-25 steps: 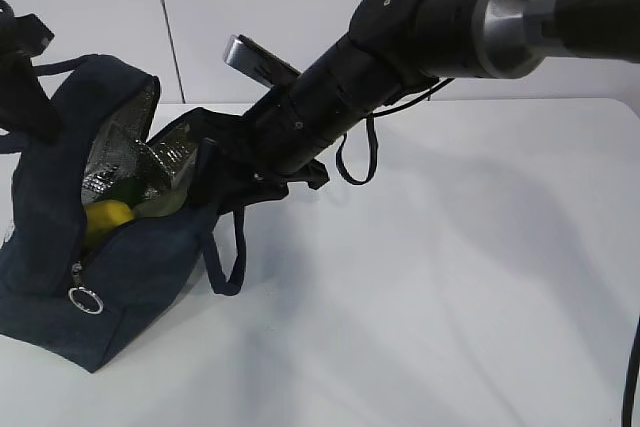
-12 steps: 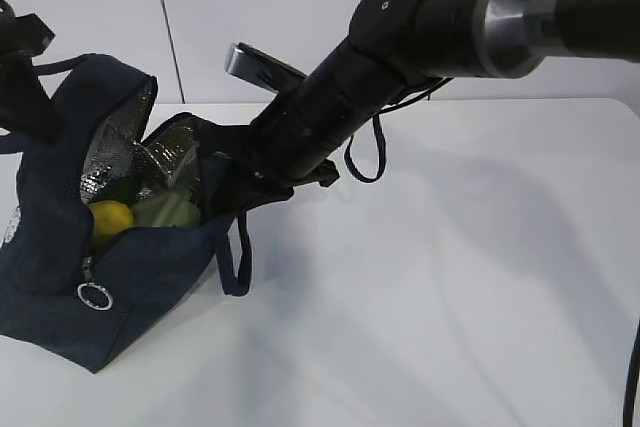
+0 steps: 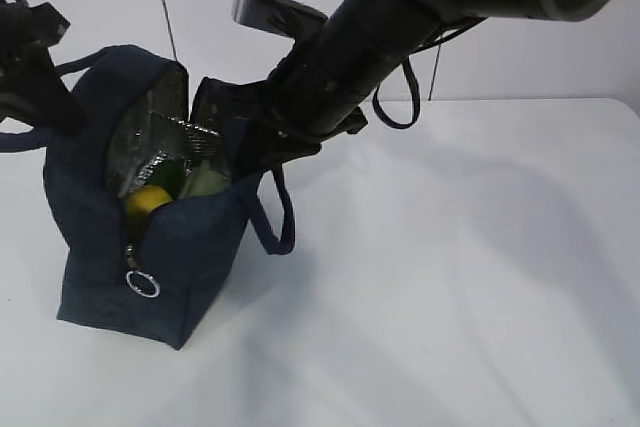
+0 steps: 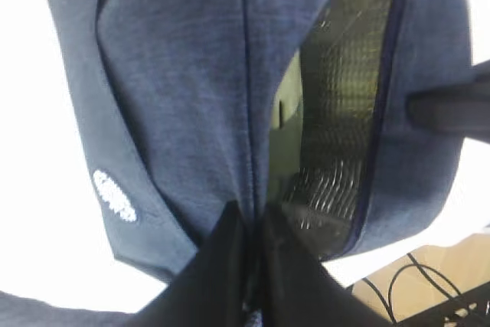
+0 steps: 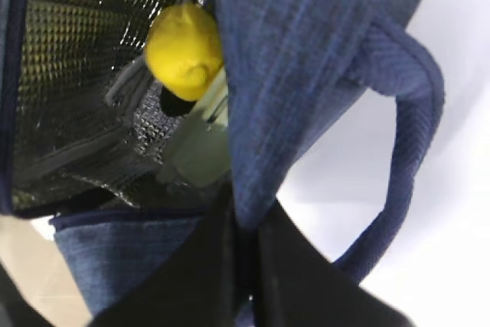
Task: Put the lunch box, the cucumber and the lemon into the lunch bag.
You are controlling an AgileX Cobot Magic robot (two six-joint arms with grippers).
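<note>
1. The lunch bag stands on the white counter at the left of the exterior view, mouth open and facing up.
2. Its long axis runs from the near end panel, where the zipper's metal ring pull hangs, back toward the far side of the counter.
3. The left gripper is pinched shut on the navy fabric of the bag's left rim; in the left wrist view both dark fingers meet on the cloth at a seam.
4. The right gripper is likewise closed on the opposite rim, beside a loop handle that hangs outward on that side.
5. Between the two grips the silver foil lining shows inside the mouth.
6. The lemon lies inside the bag near the ring-pull end, against the lining; in the right wrist view it sits just under the gripped rim.
7. The pale green lid of the lunch box shows beside the lemon, deeper in the bag.
8. A dark green patch between them is likely the cucumber; too little shows to tell which way it points.
</note>
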